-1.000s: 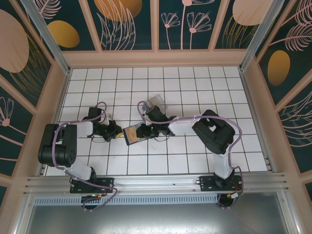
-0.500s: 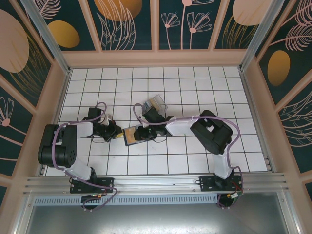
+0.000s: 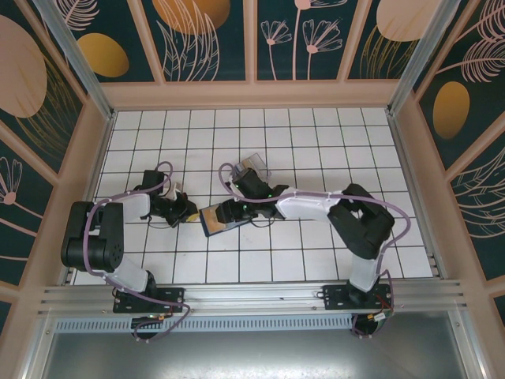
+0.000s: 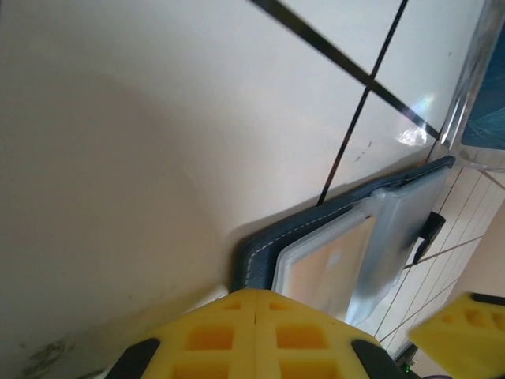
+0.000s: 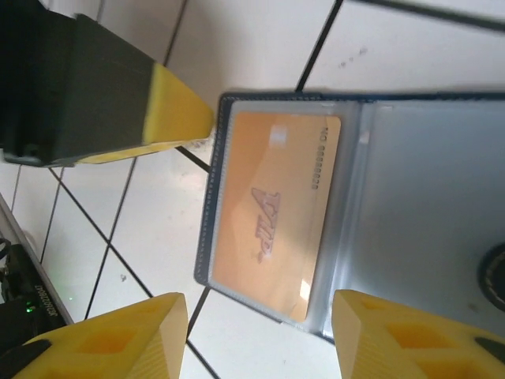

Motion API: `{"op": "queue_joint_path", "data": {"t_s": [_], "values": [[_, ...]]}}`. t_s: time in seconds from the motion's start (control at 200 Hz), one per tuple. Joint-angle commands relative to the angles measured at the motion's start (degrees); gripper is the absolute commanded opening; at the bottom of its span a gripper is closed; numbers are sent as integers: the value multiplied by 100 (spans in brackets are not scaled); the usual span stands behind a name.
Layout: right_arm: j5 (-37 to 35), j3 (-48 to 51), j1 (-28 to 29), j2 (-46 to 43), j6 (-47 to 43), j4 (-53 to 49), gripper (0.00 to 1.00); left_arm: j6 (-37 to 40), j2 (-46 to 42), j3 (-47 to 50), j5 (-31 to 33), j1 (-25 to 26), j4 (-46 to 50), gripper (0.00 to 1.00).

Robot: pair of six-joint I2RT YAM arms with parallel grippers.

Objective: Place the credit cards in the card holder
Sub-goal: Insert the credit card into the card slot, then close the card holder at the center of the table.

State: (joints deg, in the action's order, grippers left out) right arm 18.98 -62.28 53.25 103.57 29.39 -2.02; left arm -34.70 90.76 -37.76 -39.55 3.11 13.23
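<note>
The dark navy card holder (image 3: 215, 219) lies open on the tiles between my two grippers. An orange-yellow credit card (image 5: 272, 213) sits inside its clear left pocket (image 4: 331, 268); the right pocket looks grey. My right gripper (image 5: 259, 306) hangs open just over the holder's near edge, with nothing between its yellow fingers (image 5: 118, 339). My left gripper (image 4: 254, 296) is shut, its tips resting on the tile at the holder's left edge (image 4: 264, 246). In the right wrist view the left gripper (image 5: 180, 110) touches the holder's corner. In the top view the left gripper (image 3: 188, 212) and the right gripper (image 3: 231, 213) flank the holder.
A clear slotted rack (image 3: 254, 167) stands just behind the right wrist. The white tiled floor (image 3: 316, 142) is walled by wooden panels on three sides, with a metal rail (image 3: 252, 296) at the near edge.
My right gripper has opened wider; the orange-yellow card already lay in the pocket. The right elbow has swung to the right. The left arm has held still.
</note>
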Motion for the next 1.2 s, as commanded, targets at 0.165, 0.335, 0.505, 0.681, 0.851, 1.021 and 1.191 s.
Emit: {"op": "queue_joint_path", "data": {"t_s": [0.165, 0.335, 0.505, 0.681, 0.851, 1.021, 1.191], "values": [[-1865, -19, -90, -425, -310, -842, 53, 256, -108, -221, 156, 40, 422, 0], [-2447, -436, -7, -80, -334, -1439, 54, 252, -293, -136, 264, 40, 508, 40], [-2550, -702, 129, 248, -378, -1606, 61, 282, -402, 134, 300, 40, 566, 51], [-2649, -730, 177, 520, -346, -1534, 59, 192, -491, 382, 189, 40, 339, 52], [-2768, -767, 179, 693, -267, -1543, 52, 202, -424, 450, 4, 40, 245, 51], [-2910, -760, 177, 630, -153, -1616, 47, 231, -444, 475, 6, 48, 238, 49], [-3174, -744, 177, 549, -47, -1785, 49, 245, -453, 469, -13, 49, 250, 49]]}}
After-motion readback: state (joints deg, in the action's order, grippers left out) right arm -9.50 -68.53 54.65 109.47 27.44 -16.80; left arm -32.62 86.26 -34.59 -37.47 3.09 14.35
